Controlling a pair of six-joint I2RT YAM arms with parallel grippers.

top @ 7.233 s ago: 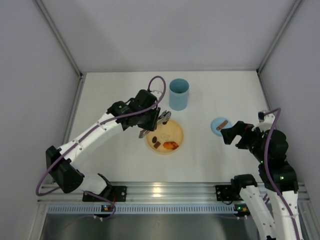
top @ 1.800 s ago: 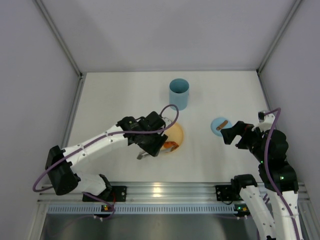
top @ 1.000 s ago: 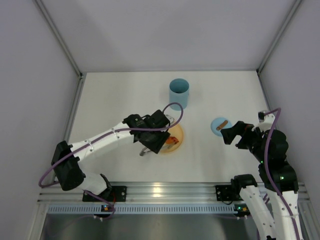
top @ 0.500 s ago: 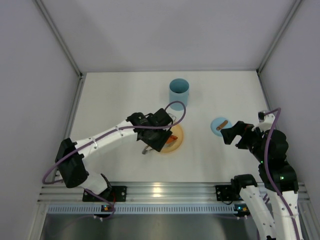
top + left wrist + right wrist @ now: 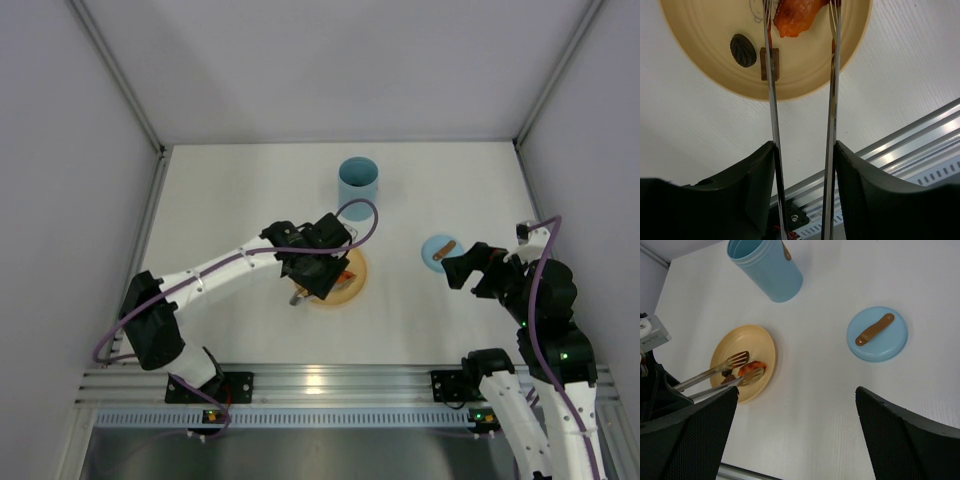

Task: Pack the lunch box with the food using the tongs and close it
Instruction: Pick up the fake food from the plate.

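Note:
My left gripper (image 5: 804,150) is shut on the slim silver tongs (image 5: 771,100), one finger pressing on each arm. It hovers over the round yellow plate (image 5: 805,70). The tong tips straddle an orange-red piece of food (image 5: 795,12); whether they touch it I cannot tell. Two dark brown pieces (image 5: 743,50) lie beside the left arm. The tall light-blue lunch box (image 5: 358,185) stands open behind the plate (image 5: 357,287). My right gripper (image 5: 795,405) hangs open and empty near the right edge, above bare table.
A flat light-blue lid with a brown tab (image 5: 438,252) lies on the table right of the plate, just in front of the right gripper (image 5: 465,266). White walls close the table on three sides; an aluminium rail (image 5: 320,382) runs along the near edge.
The left arm has carried the tongs slightly right and farther over the plate, so their tips now flank the orange-red piece. The right arm has not moved.

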